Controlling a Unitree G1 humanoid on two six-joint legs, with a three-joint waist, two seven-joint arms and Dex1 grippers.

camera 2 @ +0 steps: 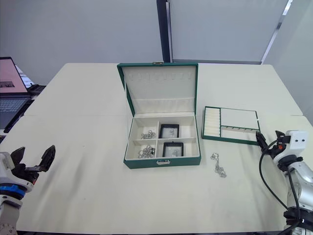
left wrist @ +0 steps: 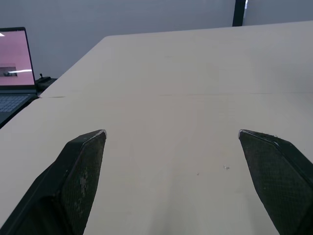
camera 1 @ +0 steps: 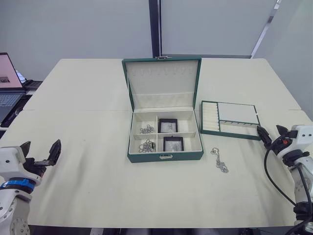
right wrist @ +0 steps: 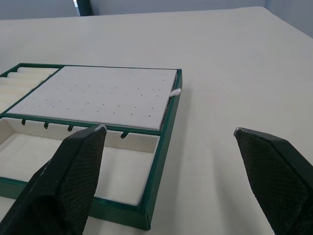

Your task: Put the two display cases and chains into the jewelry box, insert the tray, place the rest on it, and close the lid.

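Nearest, at the left edge of the table [camera 1: 88, 161]: left gripper [camera 1: 40, 151], jaws spread wide and holding nothing, hovering over bare tabletop. At the near right: right gripper [camera 1: 270, 134], likewise released and empty, just beside the near right corner of the tray [camera 1: 230, 120].

Between the two, right of centre: one loose chain [camera 1: 219, 160] lying on the table, near the jewelry box's near right corner and apart from it.

At centre: jewelry box [camera 1: 165, 156], open, clasp facing near. In its two left compartments, a heap of chain each, the near heap [camera 1: 145, 146] and the far heap [camera 1: 146, 129]. In its two right compartments, a display case each, the near display case [camera 1: 173, 144] and the far display case [camera 1: 168, 126].

Right of the box, set apart from it: the tray, flat on the table, ring rolls along its left side.

Farther: lid [camera 1: 162, 82] standing upright behind the box, cream lining facing near.

At the far left, off the table edge: open laptop [camera 1: 9, 81], its screen lit.
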